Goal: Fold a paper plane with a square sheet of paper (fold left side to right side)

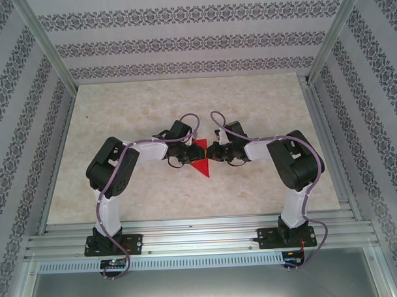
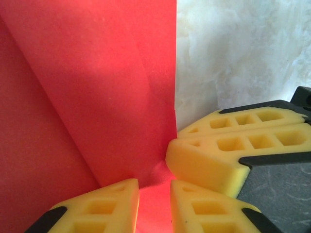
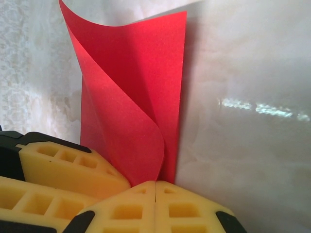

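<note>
Two matching arms on show here. The left arm (image 1: pixel 109 213) starts at a black base plate (image 1: pixel 114 243), then goes white tube, bulky rounded black joint housing, white forearm shell and compact black wrist. The right arm (image 1: pixel 293 210) wears the very same black-and-white scheme. A pale lilac braided cable (image 1: pixel 192 121) trails along each arm and loops free near the wrist. Up close, the left gripper (image 2: pixel 154 187) carries pale yellow fingers (image 2: pixel 104 208), wedge-shaped, moulded with rows of rectangular pockets and backed in matte black. The right gripper (image 3: pixel 155 187) has identical ones.
</note>
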`<state>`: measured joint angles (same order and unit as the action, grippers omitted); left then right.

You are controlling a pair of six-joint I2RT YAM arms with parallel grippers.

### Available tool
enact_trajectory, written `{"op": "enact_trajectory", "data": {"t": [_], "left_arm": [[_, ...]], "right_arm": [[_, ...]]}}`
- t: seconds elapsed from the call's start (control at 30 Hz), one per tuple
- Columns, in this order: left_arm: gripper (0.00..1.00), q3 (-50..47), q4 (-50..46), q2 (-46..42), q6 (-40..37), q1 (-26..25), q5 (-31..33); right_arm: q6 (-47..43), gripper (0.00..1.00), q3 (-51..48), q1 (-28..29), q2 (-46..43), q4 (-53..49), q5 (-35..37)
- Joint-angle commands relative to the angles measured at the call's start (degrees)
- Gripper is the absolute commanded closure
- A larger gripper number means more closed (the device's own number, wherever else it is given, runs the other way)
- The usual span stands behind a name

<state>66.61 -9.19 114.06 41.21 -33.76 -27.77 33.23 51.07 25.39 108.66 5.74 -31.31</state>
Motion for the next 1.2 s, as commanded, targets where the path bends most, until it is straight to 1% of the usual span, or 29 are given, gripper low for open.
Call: {"op": "enact_trajectory", "data": {"t": [0.0, 0.07, 0.13, 0.2, 0.27, 0.33, 0.43, 0.57, 0.67, 0.93, 1.17], "left_arm": [[0.74, -1.0, -0.5, 1.6, -1.0, 0.2, 1.2], [0.74, -1.4, -0.4, 1.7, -0.8, 0.2, 1.3], [0.74, -1.7, -0.2, 1.8, -0.7, 0.3, 1.4], [0.74, -1.8, 0.0, 1.9, -0.5, 0.2, 1.3], [0.74, -2.0, 0.3, 1.9, -0.4, 0.2, 1.3], [0.74, -2.0, 0.6, 1.9, -0.3, 0.2, 1.3], [0.74, -2.1, 0.6, 1.8, -0.3, 0.1, 1.3], [0.74, -2.2, 0.5, 1.8, -0.4, 0.1, 1.4], [0.75, -2.2, 0.6, 1.9, -0.4, 0.2, 1.4], [0.75, -2.1, 0.6, 1.9, -0.3, 0.1, 1.3], [0.75, -1.8, 0.2, 2.0, -0.5, 0.1, 1.5]], "right_arm": [[-1.2, 0.88, 0.6, 0.0, -1.0, -3.1, 2.8], [-1.7, 0.84, 1.1, -0.7, -3.8, -4.9, 3.4], [-2.8, 0.76, 1.6, -1.3, -7.7, -7.9, 4.7], [-3.6, 0.73, 1.4, -1.6, -11.2, -10.2, 5.6], [-3.5, 0.73, 0.0, -1.2, -14.9, -11.3, 5.7], [-2.2, 0.76, -2.4, -0.1, -17.5, -10.4, 4.6], [1.3, 0.81, -6.9, 3.0, -19.8, -6.1, 3.2], [5.6, 0.84, -11.0, 6.0, -19.6, 0.3, 2.0], [6.2, 0.84, -11.3, 7.0, -18.0, 1.9, 2.1], [6.5, 0.85, -11.5, 7.9, -12.8, 2.7, 2.4], [6.3, 0.85, -12.5, 8.2, -11.7, 2.0, 2.7]]}}
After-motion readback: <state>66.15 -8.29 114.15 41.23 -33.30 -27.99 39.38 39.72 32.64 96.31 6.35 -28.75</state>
